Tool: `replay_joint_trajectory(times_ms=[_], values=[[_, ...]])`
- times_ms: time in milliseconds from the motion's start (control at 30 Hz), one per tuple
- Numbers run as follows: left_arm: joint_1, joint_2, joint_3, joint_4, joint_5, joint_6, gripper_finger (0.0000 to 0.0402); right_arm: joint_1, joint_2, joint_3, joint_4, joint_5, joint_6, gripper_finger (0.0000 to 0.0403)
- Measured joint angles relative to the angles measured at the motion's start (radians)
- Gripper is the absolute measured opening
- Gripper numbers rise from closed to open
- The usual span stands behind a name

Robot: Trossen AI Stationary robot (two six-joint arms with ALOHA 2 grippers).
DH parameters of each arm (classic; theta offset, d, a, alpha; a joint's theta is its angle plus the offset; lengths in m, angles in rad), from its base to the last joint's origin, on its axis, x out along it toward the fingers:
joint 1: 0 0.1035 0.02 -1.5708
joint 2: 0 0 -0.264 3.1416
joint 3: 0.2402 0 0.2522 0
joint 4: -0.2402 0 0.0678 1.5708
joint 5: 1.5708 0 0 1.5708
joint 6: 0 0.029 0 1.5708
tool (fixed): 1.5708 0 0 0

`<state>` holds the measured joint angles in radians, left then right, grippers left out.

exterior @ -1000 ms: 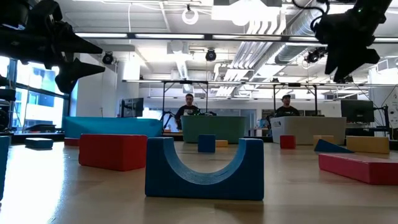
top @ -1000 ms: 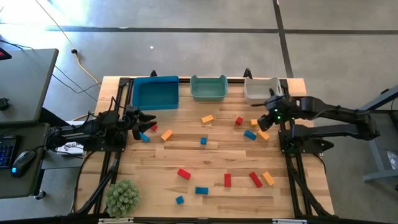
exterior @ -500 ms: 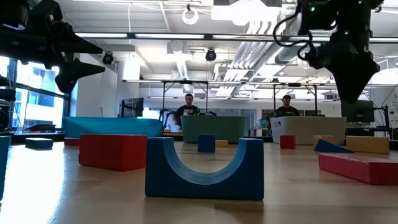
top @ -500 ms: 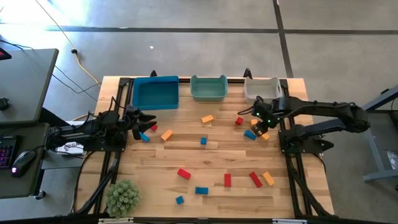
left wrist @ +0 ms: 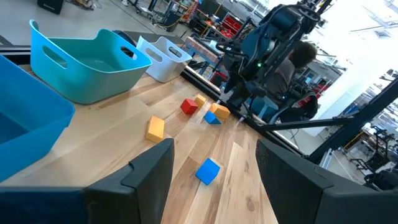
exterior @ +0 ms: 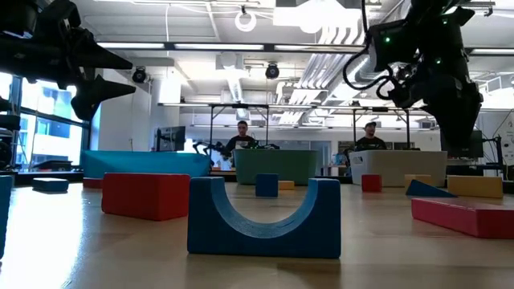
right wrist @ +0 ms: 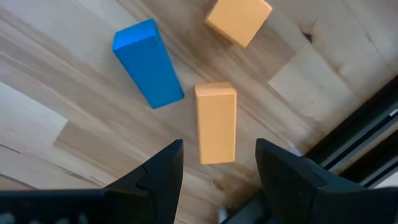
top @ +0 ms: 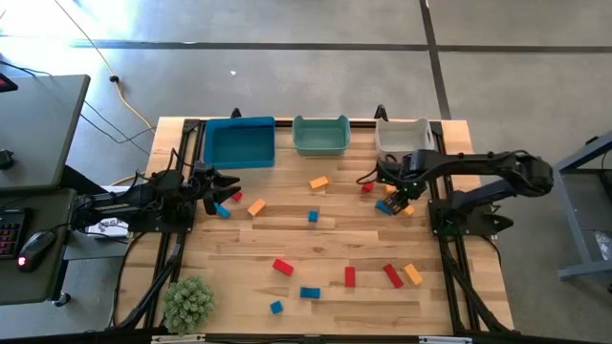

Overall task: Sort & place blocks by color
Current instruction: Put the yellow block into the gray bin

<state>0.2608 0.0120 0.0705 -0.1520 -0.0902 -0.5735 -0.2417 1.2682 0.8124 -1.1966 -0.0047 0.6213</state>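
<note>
Barely begun, by the look of it: blocks (top: 350, 276) scattered across the table (top: 325, 239), all in front of the teal bin (top: 319, 136). No blocks visible in that bin, the blue bin (top: 238, 143) or the white-grey bin (top: 401, 139). Right gripper (right wrist: 216, 163) spread open, empty, poised over an orange bar (right wrist: 215, 122) right of the teal bin. Left gripper (left wrist: 214, 165) likewise open, idle left of it.

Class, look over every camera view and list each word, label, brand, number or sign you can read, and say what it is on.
None: no text can be read in any view.
The blocks and the three bins are plain, with no lettering.
The keyboard on the side desk is too small to read.
Screens and boxes in the room behind are too blurred to read.
</note>
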Motion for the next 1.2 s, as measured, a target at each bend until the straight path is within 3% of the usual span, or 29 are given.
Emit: replay_joint_trajectory(times_ms=[1200], values=[[0.0, 0.0, 0.0, 0.0, 0.001, 0.0, 0.0216, 0.0, 0.351, -0.01, 0.071, -0.03, -0.08, 0.0189]])
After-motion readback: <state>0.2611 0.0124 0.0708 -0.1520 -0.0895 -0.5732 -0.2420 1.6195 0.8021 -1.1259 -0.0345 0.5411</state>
